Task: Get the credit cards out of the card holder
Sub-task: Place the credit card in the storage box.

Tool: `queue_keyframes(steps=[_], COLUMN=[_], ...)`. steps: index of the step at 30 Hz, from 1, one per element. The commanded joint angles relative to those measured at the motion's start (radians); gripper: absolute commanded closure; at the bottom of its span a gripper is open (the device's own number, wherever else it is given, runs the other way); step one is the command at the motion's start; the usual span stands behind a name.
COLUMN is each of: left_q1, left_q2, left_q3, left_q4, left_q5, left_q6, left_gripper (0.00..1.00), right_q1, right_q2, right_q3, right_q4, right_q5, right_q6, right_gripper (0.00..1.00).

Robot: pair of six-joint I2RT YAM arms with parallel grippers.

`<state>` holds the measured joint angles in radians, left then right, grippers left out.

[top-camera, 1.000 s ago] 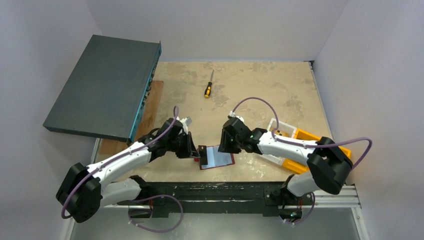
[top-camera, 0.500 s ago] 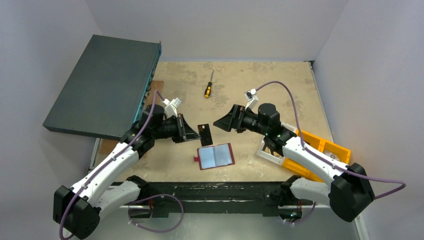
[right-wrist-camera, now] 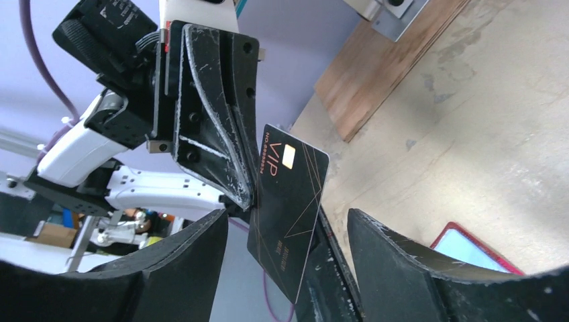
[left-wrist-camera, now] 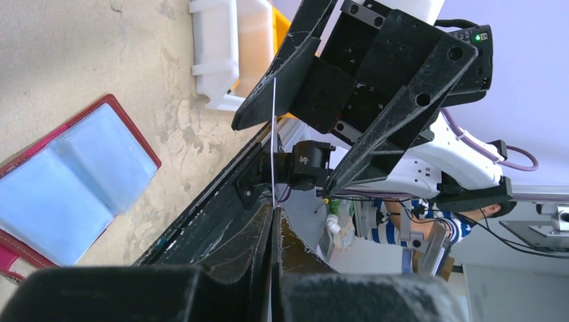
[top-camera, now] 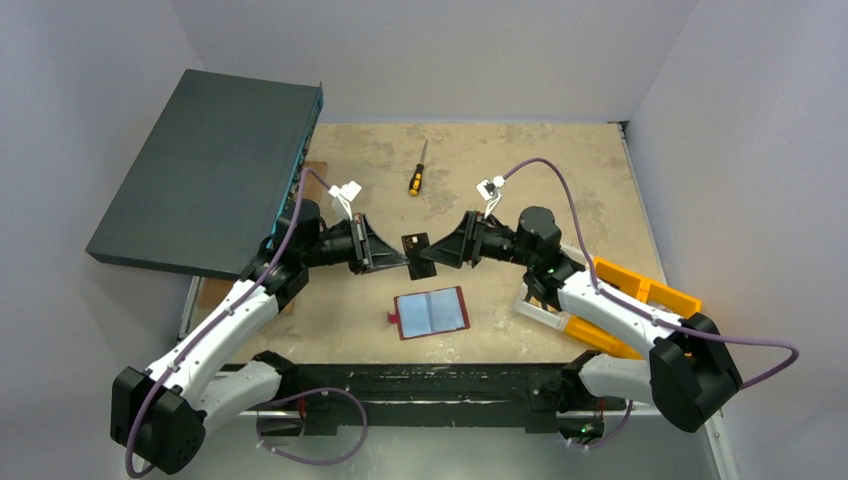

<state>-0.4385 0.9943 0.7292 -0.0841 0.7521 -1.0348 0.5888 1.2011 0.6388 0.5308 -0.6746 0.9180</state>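
- One card (top-camera: 418, 254), dark with a gold chip, is hanging in the air above the tabletop (top-camera: 540, 190), well clear of the holder (top-camera: 433, 312).
- The left jaws are pressing together on the card's left edge and holding it upright.
- The right jaws are standing spread, one finger on each side of the card's free end. They are not yet pinching it.
- The holder is lying open, sleeves up, near the tabletop's near edge, between the two arms. I cannot tell whether more cards are sitting in its bluish sleeves.
- The step in hand looks like a handover of the pulled-out card from the left arm to the right.
- Next, the right jaws would need to close squarely on the flat faces before the left jaws let go. The card is thin and slick, so a skewed pinch could let it twist or drop.
- Compared with a second ago, both arms are now raised. They were then working low at the holder.
- Half a second ago the right jaws were still apart from the card; they have since moved left around it.
- The holder is staying where it was.
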Motion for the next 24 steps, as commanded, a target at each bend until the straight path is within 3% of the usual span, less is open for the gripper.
queue_keyframes(steps=[1,10,15,19,24], left_q1=[0.007,0.007,0.007,0.008,0.008], left_q2=[0.010,0.028,0.043,0.048,0.029], left_q3=[0.034,0.029,0.033,0.051,0.099], left_q4=[0.064,0.068,0.104,0.044,-0.120], left_q5=[0.047,0.081,0.102,0.101,0.037], left_q6=[-0.018,-0.011,-0.005,0.027,0.121], left_gripper=[1.00,1.00,1.00,1.00,0.63], right_q1=[-0.003,-0.002,-0.002,-0.003,-0.003], right_q2=[0.007,0.051,0.067,0.058,0.022], right_q3=[-0.011,-0.009,-0.002,0.001,0.022], right_q4=[0.140,0.191,0.187,0.147,0.015], right_q5=[-0.066,-0.108,-0.125,-0.113,-0.067], right_q6=[0.064,0.110,0.120,0.106,0.044], right_gripper=[0.37,0.66,0.99,1.00,1.00])
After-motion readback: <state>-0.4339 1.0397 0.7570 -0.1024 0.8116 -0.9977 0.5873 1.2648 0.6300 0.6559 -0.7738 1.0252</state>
